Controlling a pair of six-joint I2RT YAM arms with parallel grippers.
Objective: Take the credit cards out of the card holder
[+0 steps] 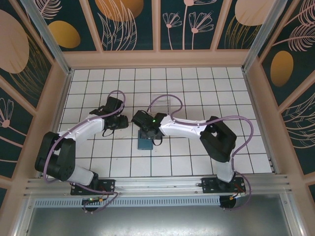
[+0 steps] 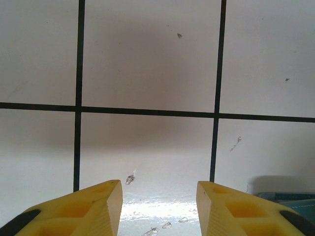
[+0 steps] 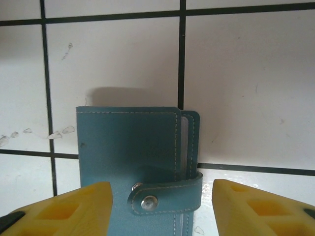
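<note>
Card holder [image 3: 133, 152]: teal, strap unsnapped, lying flat on the tiled desk [image 3: 246, 73].
Right tool [image 3: 162, 196]: open, poised over the card holder.
Left tool [image 2: 159, 196]: open, empty, left of the card holder.

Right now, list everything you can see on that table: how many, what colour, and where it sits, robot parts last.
card holder: one, teal-blue, closed with its strap unsnapped, flat on the tiles
clear tray: one, see-through and faint, on the tiles beyond the right tool
table: one, white tiles with dark lines
left tool: one, yellow fingers, open over bare tile, just left of the card holder
right tool: one, yellow fingers, open above the card holder
</note>
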